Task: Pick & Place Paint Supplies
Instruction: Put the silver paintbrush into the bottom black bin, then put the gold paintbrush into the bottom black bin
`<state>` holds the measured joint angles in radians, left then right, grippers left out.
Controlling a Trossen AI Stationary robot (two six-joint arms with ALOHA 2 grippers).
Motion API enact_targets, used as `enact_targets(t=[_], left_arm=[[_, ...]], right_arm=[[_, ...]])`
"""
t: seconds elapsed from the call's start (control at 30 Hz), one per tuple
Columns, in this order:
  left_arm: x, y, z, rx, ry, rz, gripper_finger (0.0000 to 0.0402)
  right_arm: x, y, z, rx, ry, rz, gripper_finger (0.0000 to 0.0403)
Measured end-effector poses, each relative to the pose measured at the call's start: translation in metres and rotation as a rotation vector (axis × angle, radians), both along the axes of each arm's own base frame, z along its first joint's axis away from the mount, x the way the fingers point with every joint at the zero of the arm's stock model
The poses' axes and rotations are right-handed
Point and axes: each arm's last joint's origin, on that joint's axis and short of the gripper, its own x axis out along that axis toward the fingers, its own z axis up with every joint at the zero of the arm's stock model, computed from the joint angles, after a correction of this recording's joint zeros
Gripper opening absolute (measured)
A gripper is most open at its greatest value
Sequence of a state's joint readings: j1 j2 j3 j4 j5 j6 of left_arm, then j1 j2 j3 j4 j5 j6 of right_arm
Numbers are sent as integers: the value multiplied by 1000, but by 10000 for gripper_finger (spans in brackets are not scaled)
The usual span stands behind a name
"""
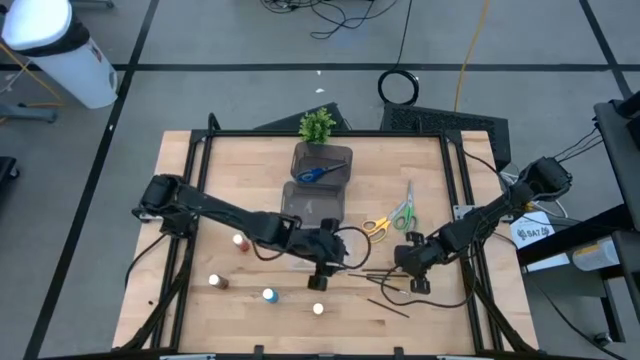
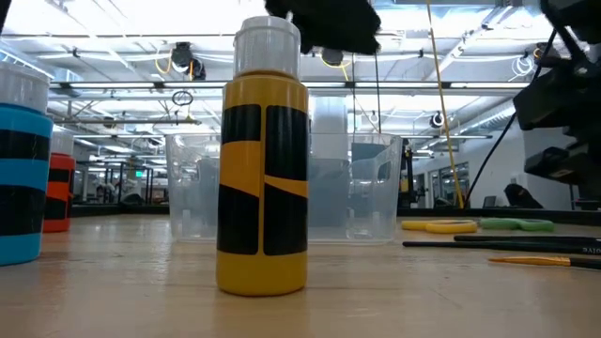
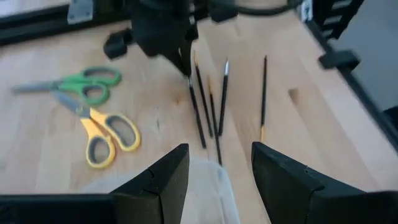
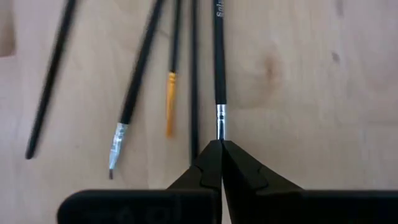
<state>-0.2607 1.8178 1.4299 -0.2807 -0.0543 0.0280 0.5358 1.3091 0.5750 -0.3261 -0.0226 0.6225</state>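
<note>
From above, shows the left end effector (image 1: 322,275) over the clear bin (image 1: 312,205), with the white-capped bottle (image 1: 318,309) a little way from the clear bin. Places the right end effector (image 1: 412,265) to the right of the clear bin, over the paintbrushes (image 1: 385,285); puts the green scissors (image 1: 403,212) and yellow scissors (image 1: 377,226) beside the clear bin's right wall, the blue scissors (image 1: 318,173) in the dark bin behind it. At bench (image 2: 394,291) height, sets the white-capped bottle upright in front of the clear bin, a dark end effector behind it, above the bin. From the left wrist, shows fingers (image 3: 155,180) moderately apart, clamping nothing. From the right wrist, shows fingers (image 4: 208,165) pressed together, their tips at one brush's metal ferrule (image 4: 219,118); cannot tell whether pinched.
</note>
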Motion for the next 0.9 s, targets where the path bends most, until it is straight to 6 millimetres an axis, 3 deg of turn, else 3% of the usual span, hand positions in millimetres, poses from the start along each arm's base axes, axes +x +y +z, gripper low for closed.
enact_targets(t=[0.2, 0.43, 0.73, 0.9], left_arm=[[-32, 9, 32, -19, -85, 21, 186], [-72, 24, 30, 5, -147, 168, 186], [-84, 30, 7, 3, -161, 228, 186], [-84, 30, 4, 11, -146, 230, 186]], right_arm=[[1, 7, 2, -51, -93, 29, 1], [13, 13, 12, -10, -280, -115, 6], [44, 25, 55, 165, -794, -42, 129], [54, 36, 81, 86, -700, 44, 182]])
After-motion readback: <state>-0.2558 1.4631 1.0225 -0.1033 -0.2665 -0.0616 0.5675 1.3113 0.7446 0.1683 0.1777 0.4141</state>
